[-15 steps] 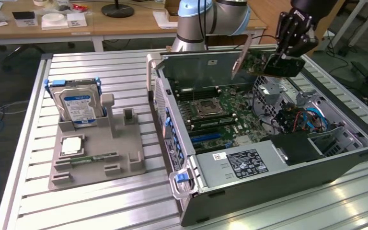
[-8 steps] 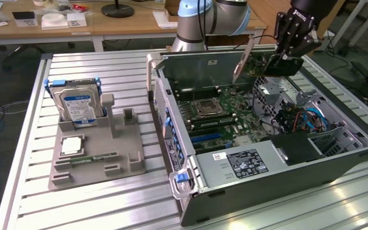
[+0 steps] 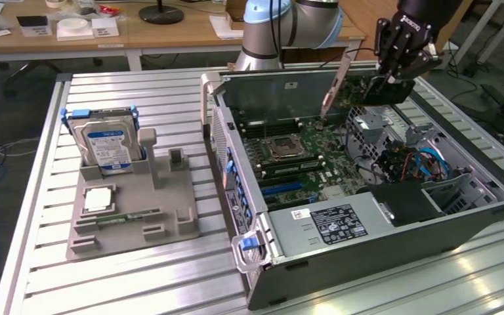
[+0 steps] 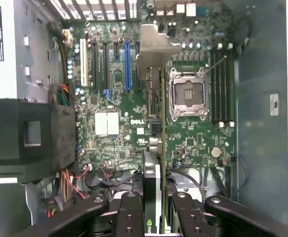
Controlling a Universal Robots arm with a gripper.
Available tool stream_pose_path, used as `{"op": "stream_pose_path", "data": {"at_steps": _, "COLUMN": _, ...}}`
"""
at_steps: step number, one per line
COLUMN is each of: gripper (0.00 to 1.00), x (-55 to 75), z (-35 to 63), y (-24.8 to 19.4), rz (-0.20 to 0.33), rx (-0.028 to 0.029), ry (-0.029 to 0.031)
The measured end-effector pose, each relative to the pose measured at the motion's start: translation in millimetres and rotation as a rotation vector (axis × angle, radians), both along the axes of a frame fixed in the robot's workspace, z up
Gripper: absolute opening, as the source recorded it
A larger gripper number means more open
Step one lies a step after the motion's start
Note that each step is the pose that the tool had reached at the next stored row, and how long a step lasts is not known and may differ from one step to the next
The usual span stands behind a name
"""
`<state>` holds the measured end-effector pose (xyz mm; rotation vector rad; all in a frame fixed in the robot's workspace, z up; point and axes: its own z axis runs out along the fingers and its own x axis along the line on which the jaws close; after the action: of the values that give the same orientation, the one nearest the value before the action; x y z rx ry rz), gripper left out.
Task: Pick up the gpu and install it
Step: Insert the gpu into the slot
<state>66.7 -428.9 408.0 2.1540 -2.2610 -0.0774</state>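
Observation:
My gripper (image 3: 394,73) hangs over the far side of the open computer case (image 3: 366,246) and is shut on the gpu (image 3: 367,92). The card is black, and its silver end bracket (image 3: 335,85) slants down toward the motherboard (image 3: 309,167). In the wrist view the gpu (image 4: 156,103) shows edge-on between my gripper (image 4: 154,210) fingers (image 4: 129,212), bracket (image 4: 156,47) farthest from me. It floats above the motherboard (image 4: 193,143), beside the blue slot (image 4: 127,64) and the CPU socket (image 4: 187,94), clear of the board.
A grey holder (image 3: 134,226) stands on the slatted table at the exterior view's left, carrying a silver hard drive (image 3: 107,141) with a blue label and a green memory stick (image 3: 129,216). Inside the case are cable bundles (image 3: 405,164), a black shroud (image 4: 30,133) and a power supply (image 3: 331,223).

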Motion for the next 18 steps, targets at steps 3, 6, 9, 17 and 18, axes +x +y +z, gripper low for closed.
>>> {"op": "stream_pose_path", "data": {"at_steps": 3, "gripper": 0.27, "x": -0.7, "z": -1.2, "y": 0.0, "rz": 0.009, "rx": 0.0000, "ry": -0.0165}}
{"op": "stream_pose_path", "data": {"at_steps": 6, "gripper": 0.27, "x": -1.8, "z": -1.7, "y": 0.0, "rz": 0.011, "rx": -0.0001, "ry": -0.0216}}
{"op": "stream_pose_path", "data": {"at_steps": 9, "gripper": 0.27, "x": -1.7, "z": -1.7, "y": 0.0, "rz": 0.011, "rx": 0.0000, "ry": -0.0216}}
{"op": "stream_pose_path", "data": {"at_steps": 17, "gripper": 0.27, "x": -4.3, "z": -2.5, "y": 0.0, "rz": 0.003, "rx": 0.0044, "ry": -0.0304}}
{"op": "stream_pose_path", "data": {"at_steps": 18, "gripper": 0.27, "x": -4.7, "z": -3.1, "y": 0.0, "rz": 0.000, "rx": 0.0047, "ry": -0.0341}}
